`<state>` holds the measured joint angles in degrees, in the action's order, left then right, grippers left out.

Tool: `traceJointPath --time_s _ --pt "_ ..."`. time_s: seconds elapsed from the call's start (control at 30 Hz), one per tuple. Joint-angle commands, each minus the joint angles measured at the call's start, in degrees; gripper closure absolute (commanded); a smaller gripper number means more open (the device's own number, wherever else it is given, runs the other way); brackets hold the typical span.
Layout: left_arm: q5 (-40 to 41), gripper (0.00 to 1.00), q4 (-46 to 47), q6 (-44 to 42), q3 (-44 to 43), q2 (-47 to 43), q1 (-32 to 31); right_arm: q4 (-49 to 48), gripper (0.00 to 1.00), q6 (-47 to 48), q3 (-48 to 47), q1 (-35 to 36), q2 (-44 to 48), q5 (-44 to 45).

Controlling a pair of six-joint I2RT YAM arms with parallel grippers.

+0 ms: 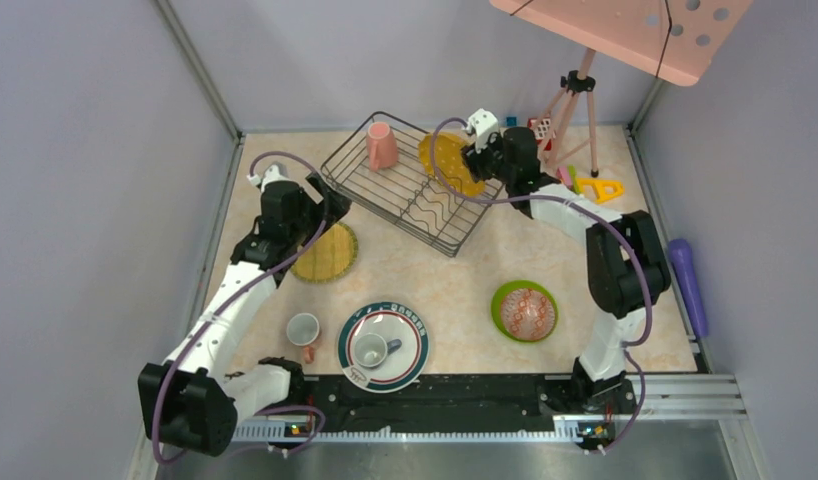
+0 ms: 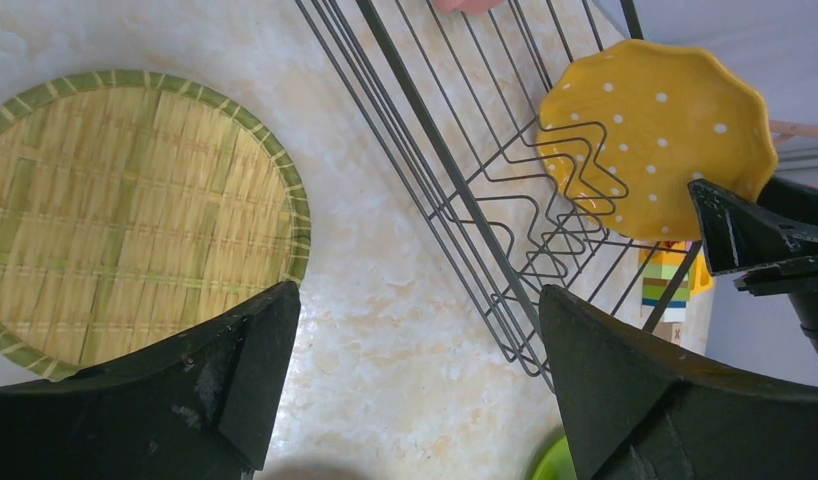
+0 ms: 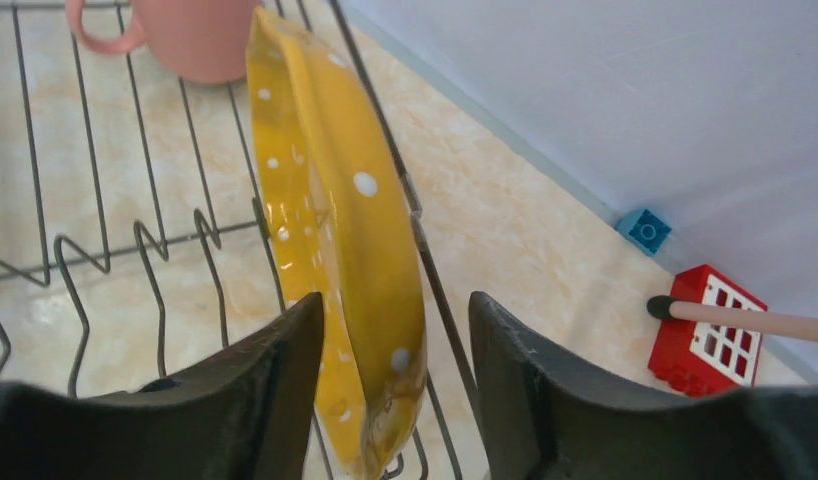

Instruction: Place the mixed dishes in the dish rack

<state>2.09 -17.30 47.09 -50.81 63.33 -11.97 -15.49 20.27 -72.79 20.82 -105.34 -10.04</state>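
The dish rack [image 1: 385,200] stands at the back centre, with a pink mug [image 1: 381,146] upside down in it. The yellow dotted scalloped plate [image 1: 447,163] stands on edge at the rack's right end. My right gripper [image 1: 475,160] is open, with a finger on each side of the plate's edge [image 3: 335,200] and a rack wire also between them. My left gripper [image 1: 330,205] is open and empty over bare table [image 2: 420,370], between the olive-yellow plate [image 1: 325,252] and the rack's left corner [image 2: 465,200]. The yellow plate also shows in the left wrist view [image 2: 655,130].
A green-rimmed white plate [image 1: 417,335] with a small white cup [image 1: 370,350] sits front centre, and another white cup [image 1: 303,328] is to its left. A lime green plate [image 1: 500,300] holds a patterned bowl [image 1: 528,314]. Toy blocks [image 3: 707,340], a tripod [image 1: 575,110] and a purple object [image 1: 685,280] stand to the right.
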Motion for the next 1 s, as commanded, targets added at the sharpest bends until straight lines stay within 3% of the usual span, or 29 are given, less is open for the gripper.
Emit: traceJointPath --time_s 0.0,0.4,0.6,0.77,0.97 --pt "3.54 0.05 -0.73 -0.46 -0.16 -2.74 0.41 -4.45 0.38 -4.57 -6.86 -0.34 1.48 -0.26" --pt "10.21 0.05 -8.55 4.95 1.55 -2.07 2.30 -0.12 0.27 -8.48 -9.48 -0.29 6.35 -1.90" --pt "18.58 0.15 -13.90 10.62 3.34 -1.77 3.94 -3.00 0.25 -18.33 -6.39 -0.24 12.64 0.30" --pt "16.77 0.14 -14.16 10.40 4.87 0.13 6.17 1.17 0.15 -26.81 -6.26 0.61 15.79 -0.46" --pt "14.26 0.12 -7.86 9.06 11.03 -1.52 10.17 9.14 0.14 -38.95 -6.82 5.22 17.52 -0.19"
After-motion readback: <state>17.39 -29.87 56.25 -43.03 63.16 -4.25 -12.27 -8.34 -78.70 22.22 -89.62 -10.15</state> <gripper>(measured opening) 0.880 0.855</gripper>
